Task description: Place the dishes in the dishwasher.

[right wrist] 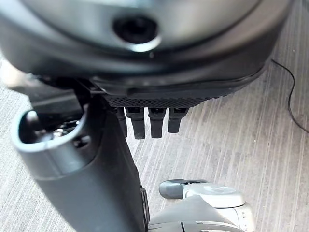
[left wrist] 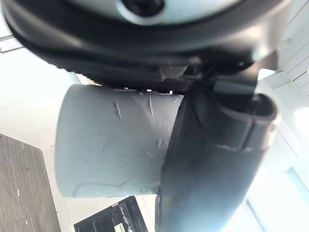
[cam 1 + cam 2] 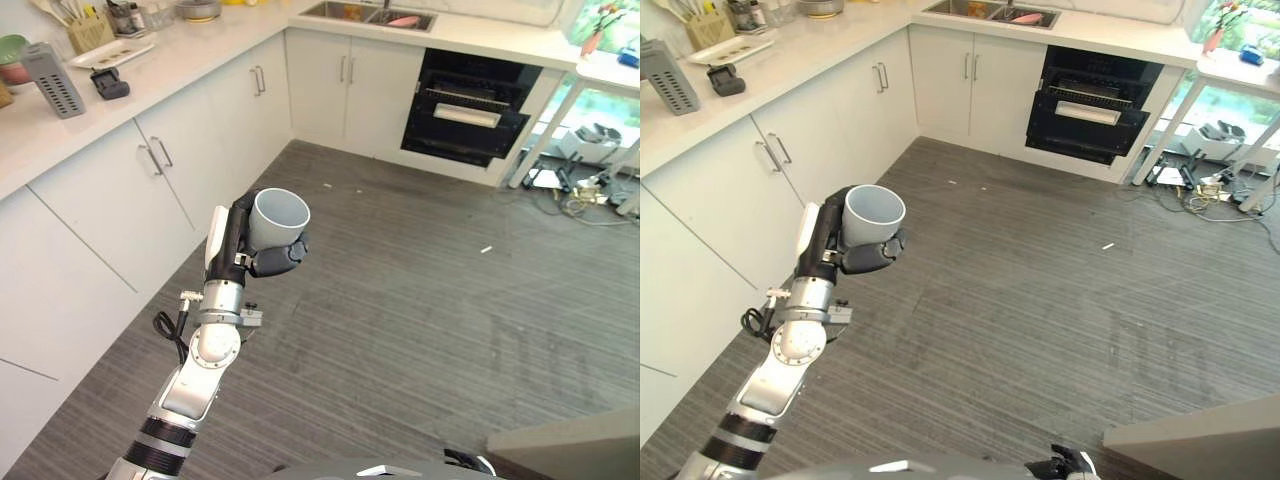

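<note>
Above the floor (image 3: 420, 300), left hand (image 3: 262, 255) grips cup (image 3: 277, 215).

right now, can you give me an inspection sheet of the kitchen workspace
surface: grey striped floor, a few small white scraps on it
job's things: pale grey cup held upright, mouth up; dishwasher across the room with its door open
clutter: grater, tray and utensil holder on the counter; items in the sink
hands: left hand curled round the cup; right hand pointing at the floor, holding nothing, fingers straight
cables: a tangle of wires on the floor by the white table legs
surroundings: white cabinets along the left, all shut
</note>
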{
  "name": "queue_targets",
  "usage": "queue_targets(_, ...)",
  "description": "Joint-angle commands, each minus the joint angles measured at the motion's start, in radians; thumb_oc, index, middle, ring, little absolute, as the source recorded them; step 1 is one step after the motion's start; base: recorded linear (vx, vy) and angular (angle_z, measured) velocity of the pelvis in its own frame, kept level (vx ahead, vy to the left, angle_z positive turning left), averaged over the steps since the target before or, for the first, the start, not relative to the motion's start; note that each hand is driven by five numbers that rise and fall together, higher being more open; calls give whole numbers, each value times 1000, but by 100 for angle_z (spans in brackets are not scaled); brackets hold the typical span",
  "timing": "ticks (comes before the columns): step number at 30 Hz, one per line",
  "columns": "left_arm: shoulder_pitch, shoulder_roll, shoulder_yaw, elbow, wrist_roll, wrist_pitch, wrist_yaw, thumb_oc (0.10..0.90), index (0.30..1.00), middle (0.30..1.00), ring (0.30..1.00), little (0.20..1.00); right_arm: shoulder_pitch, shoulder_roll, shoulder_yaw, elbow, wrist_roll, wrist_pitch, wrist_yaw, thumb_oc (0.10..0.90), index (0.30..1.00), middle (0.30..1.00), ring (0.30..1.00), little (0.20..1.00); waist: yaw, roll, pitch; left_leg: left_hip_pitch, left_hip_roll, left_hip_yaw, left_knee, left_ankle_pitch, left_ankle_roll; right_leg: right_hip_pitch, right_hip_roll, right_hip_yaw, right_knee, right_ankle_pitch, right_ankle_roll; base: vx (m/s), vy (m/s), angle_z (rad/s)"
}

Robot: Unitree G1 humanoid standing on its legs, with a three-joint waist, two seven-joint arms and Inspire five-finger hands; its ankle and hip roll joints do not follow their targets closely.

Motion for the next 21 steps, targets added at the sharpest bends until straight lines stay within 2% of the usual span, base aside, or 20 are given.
queue_targets(1,-104,0,101,-61,-3,-86,53,400,300,300,300,300,-24,-10,27,-8,15,-40,-8,800,900,900,900,900,-10,-29,22,-35,-58,-10,116,-91,25,-88,81,54,114,-54,-27,39,-97,12)
queue_targets(2,-102,4,108,-62,-9,-90,54,400,300,300,300,300,-29,-16,33,-12,5,-41,-11,800,900,900,900,900,-5,-30,37,-61,-64,-8,192,-115,15,-88,81,55,127,-68,-29,-35,-102,18)
queue_targets(3,-106,5,109,-61,-18,-92,56,400,300,300,300,300,-33,-22,40,-17,-9,-42,-15,800,900,900,900,900,-1,-36,62,-111,-64,1,319,-104,-2,-91,78,53,143,-70,-33,-9,-125,26)
queue_targets(4,-101,7,114,-67,-21,-93,56,400,300,300,300,300,-25,-25,51,-24,-28,-42,-14,800,900,900,900,900,4,-42,79,-159,-48,18,443,-75,-19,-85,77,52,153,-76,-41,49,-237,28)
queue_targets(5,-100,9,120,-72,-21,-97,55,400,300,300,300,300,-20,-31,69,-49,-35,-44,-11,800,900,900,900,900,31,-64,114,-254,-48,28,652,-6,-40,-53,66,65,155,-88,-59,101,-194,18)
queue_targets(7,-100,10,120,-72,-21,-97,55,400,300,300,300,300,-20,-31,69,-50,-35,-43,-11,800,900,900,900,900,31,-59,114,-265,-42,25,670,-14,-41,-55,72,64,157,-88,-60,161,-72,7)
queue_targets(8,-109,9,118,-72,-23,-98,63,400,300,300,300,300,-20,-36,66,-55,-25,-38,-12,800,900,900,900,900,56,-58,133,-415,-9,120,575,-3,-27,21,58,45,132,-125,-59,417,31,7)
queue_targets(9,-106,10,120,-72,-21,-97,63,400,300,300,300,300,-16,-33,62,-50,-25,-35,-11,800,900,900,900,900,61,-47,125,-432,5,145,486,-3,-17,42,62,49,122,-138,-54,439,32,18)
queue_targets(10,-105,10,120,-72,-21,-97,63,400,300,300,300,300,-15,-34,62,-50,-26,-35,-11,800,900,900,900,900,64,-52,124,-421,-2,152,471,0,-14,45,54,52,119,-140,-52,374,112,37)
queue_targets(11,-100,10,125,-74,-13,-93,64,400,300,300,300,300,-12,-32,60,-46,-33,-32,-8,800,900,900,900,900,72,-34,117,-449,12,163,373,27,-14,74,68,62,109,-155,-49,382,100,17)
queue_targets(12,-90,7,124,-83,-7,-91,59,400,300,300,300,300,-3,-32,62,-45,-42,-31,-4,800,900,900,900,900,84,-30,108,-444,5,174,274,58,-15,98,62,72,104,-168,-42,552,135,1)
queue_targets(13,-85,10,134,-86,8,-90,64,400,300,300,300,300,-2,-32,72,-41,-57,-30,-3,800,900,900,900,900,104,-22,109,-487,9,172,183,71,-14,132,65,89,99,-189,-38,546,117,-17)
queue_targets(14,-79,11,142,-92,17,-87,67,400,300,300,300,300,-3,-32,78,-36,-70,-29,-4,800,900,900,900,900,120,-27,99,-499,14,162,109,89,-14,161,51,105,95,-208,-31,583,115,-16)
queue_targets(16,-56,15,165,-106,26,-84,72,400,300,300,300,300,-11,-26,90,-27,-88,-26,-3,800,900,900,900,900,150,-38,76,-503,21,129,62,134,-20,210,26,143,101,-224,-22,474,80,-39)
queue_targets(17,-56,15,165,-106,26,-84,72,400,300,300,300,300,-11,-26,90,-27,-88,-26,-3,800,900,900,900,900,150,-38,76,-503,21,129,62,134,-20,210,26,143,101,-224,-22,575,118,-70)
queue_targets(18,-36,18,177,-118,25,-82,73,400,300,300,300,300,2,-12,83,-24,-92,-27,-4,800,900,900,900,900,154,-41,45,-470,19,145,55,189,-9,229,14,153,118,-213,-11,566,127,-75)
queue_targets(19,-40,20,171,-122,22,-84,74,400,300,300,300,300,5,-6,73,-24,-79,-30,-3,800,900,900,900,900,152,-53,34,-449,4,148,46,216,0,215,4,153,148,-183,6,756,181,-86)
queue_targets(20,-47,25,163,-122,24,-81,72,400,300,300,300,300,5,-1,64,-22,-65,-27,-3,800,900,900,900,900,147,-72,22,-432,-23,148,40,216,11,198,-14,142,199,-130,31,489,127,-51)
queue_targets(21,-51,35,159,-130,27,-82,67,400,300,300,300,300,1,3,57,-12,-56,-25,1,800,900,900,900,900,153,-81,9,-413,-41,147,33,204,24,173,-18,152,245,-44,63,491,132,-32)
